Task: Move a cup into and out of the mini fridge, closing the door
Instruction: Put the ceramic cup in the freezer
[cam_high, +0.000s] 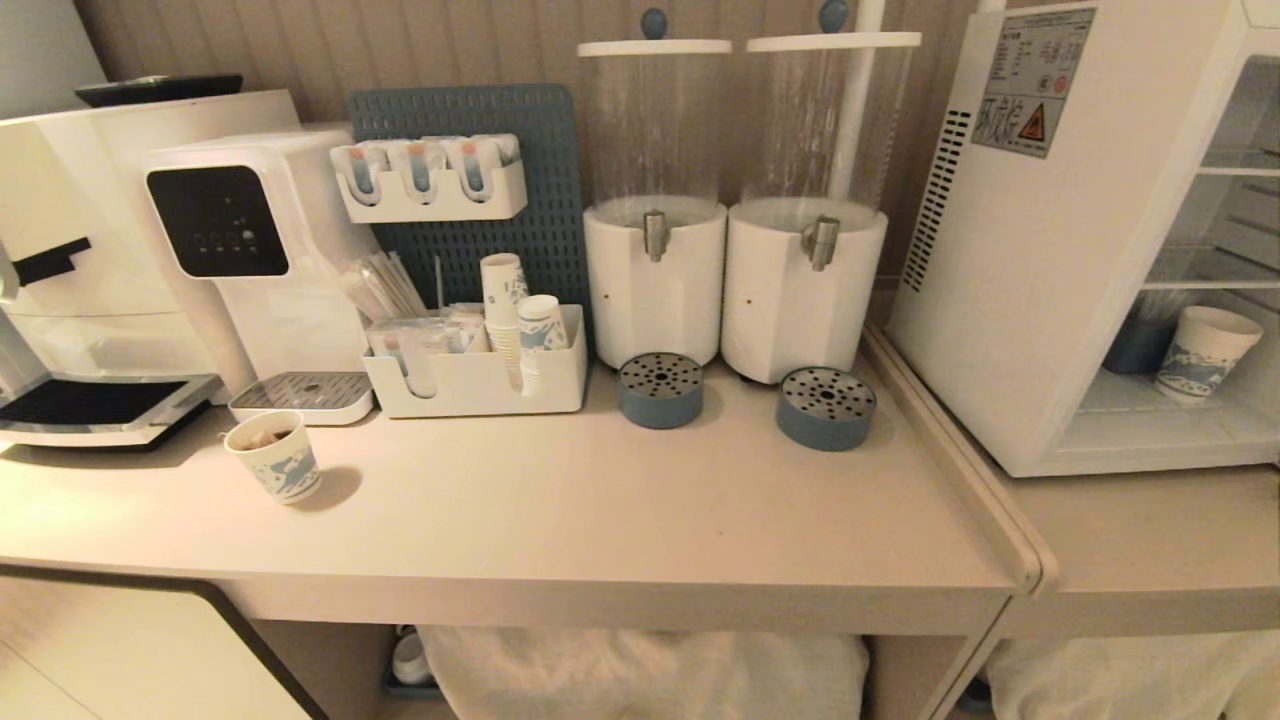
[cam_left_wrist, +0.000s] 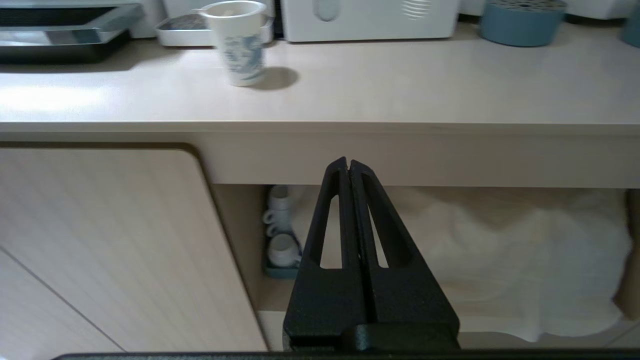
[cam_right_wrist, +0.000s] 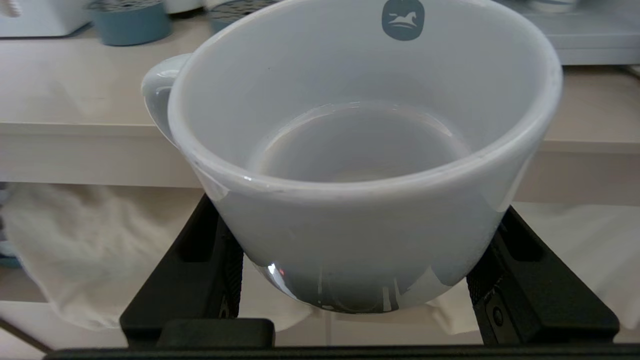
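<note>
Right gripper (cam_right_wrist: 357, 270): low in front of the counter edge, its black jaws clamped on either side of the cup (cam_right_wrist: 360, 165).
Cup: white ceramic, loop handle, upright and empty between those jaws, a small horse emblem on its inner wall.
Left gripper (cam_left_wrist: 348, 167): jaws pressed together, empty, hanging below the counter (cam_high: 600, 500) edge before the open space under it.
Paper cup (cam_high: 274, 456): blue pattern, standing near the left front of the counter.
Drip cups (cam_high: 660, 388): two round blue ones, farther back, under the two white dispensers (cam_high: 655, 270).
Mini fridge (cam_high: 1050, 250): far right on the lower surface, interior showing, a paper cup (cam_high: 1205, 352) on its floor; the door is not in view.
</note>
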